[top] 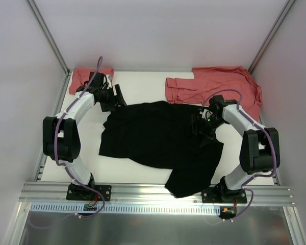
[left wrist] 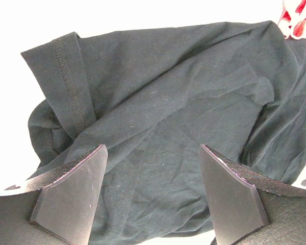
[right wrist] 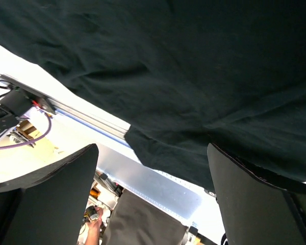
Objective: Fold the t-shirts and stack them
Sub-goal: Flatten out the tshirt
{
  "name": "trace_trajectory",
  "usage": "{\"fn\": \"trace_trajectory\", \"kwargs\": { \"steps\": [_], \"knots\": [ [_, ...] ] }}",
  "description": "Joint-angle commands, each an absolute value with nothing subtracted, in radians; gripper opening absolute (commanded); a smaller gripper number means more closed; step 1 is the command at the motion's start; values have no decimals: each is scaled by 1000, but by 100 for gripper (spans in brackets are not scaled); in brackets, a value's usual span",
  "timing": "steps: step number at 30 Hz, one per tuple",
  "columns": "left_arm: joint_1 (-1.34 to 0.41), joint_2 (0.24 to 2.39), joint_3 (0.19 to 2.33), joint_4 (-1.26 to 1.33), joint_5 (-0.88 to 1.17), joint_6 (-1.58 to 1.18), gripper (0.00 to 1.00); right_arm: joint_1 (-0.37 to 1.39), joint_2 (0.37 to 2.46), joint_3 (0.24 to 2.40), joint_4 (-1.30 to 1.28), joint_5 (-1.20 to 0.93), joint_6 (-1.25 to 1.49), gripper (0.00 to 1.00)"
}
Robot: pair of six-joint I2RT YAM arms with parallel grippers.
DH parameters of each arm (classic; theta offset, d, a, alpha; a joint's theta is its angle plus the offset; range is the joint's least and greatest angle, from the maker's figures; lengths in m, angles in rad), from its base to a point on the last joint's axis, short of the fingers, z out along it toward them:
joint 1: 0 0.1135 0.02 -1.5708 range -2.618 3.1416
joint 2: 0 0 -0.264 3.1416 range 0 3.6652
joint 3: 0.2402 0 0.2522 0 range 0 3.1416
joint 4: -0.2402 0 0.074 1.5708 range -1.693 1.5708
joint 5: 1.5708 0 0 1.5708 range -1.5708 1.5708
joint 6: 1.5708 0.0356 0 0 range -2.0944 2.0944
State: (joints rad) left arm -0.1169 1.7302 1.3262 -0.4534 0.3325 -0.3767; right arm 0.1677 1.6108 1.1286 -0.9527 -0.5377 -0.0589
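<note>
Salmon-red t-shirt [top: 86, 76] lies folded in the far left corner of the white table [top: 143, 84], partly behind the left arm. The left gripper [top: 118, 98] sits just beside it, at the far left edge of the black t-shirt [top: 153, 135]. In the left wrist view this gripper [left wrist: 153, 196] is spread wide and holds nothing. Black cloth lies rumpled below and between its fingers [left wrist: 71, 196]. A stitched hem [left wrist: 66, 76] runs along a folded-over edge at upper left, and a scrap of red cloth shows in the top right corner.

The black t-shirt is mid-table, crumpled and not folded. Its near right corner droops over the metal rail [top: 66, 190] at the table's near edge.

The right gripper [top: 198, 126] is over the shirt's right side; the top view does not show whether it touches. In the right wrist view the gripper [right wrist: 153, 196] is wide apart with nothing held. The black cloth [right wrist: 183, 76] fills the upper frame, and the rail [right wrist: 158, 186] shows past its edge.

A salmon-red heap [top: 214, 84] lies rumpled in the far right corner, touching the black shirt's far edge.
</note>
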Motion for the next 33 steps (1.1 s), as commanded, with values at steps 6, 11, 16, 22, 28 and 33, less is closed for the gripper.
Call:
{"fn": "trace_trajectory", "kwargs": {
  "steps": [6, 11, 16, 22, 28, 33],
  "knots": [
    [-115, 1671, 1356, -463, 339, -347, 73, 167, 1600, 1014, -864, -509, -25, 90],
    [-115, 1666, 1351, -465, 339, -345, 73, 166, 1580, 948, -827, -479, -18, 89],
    [-115, 1664, 1347, -465, 344, -348, 73, 163, 1548, 910, -818, -421, -5, 88],
    [-115, 1658, 1339, -459, 350, -348, 73, 160, 1535, 887, -787, -403, -3, 81],
    [-115, 1640, 1325, -465, 342, -344, 73, 160, 1555, 885, -759, -396, 28, 68],
    [-115, 1628, 1319, -468, 336, -337, 73, 160, 1580, 881, -746, -391, 31, 67]
  ]
}}
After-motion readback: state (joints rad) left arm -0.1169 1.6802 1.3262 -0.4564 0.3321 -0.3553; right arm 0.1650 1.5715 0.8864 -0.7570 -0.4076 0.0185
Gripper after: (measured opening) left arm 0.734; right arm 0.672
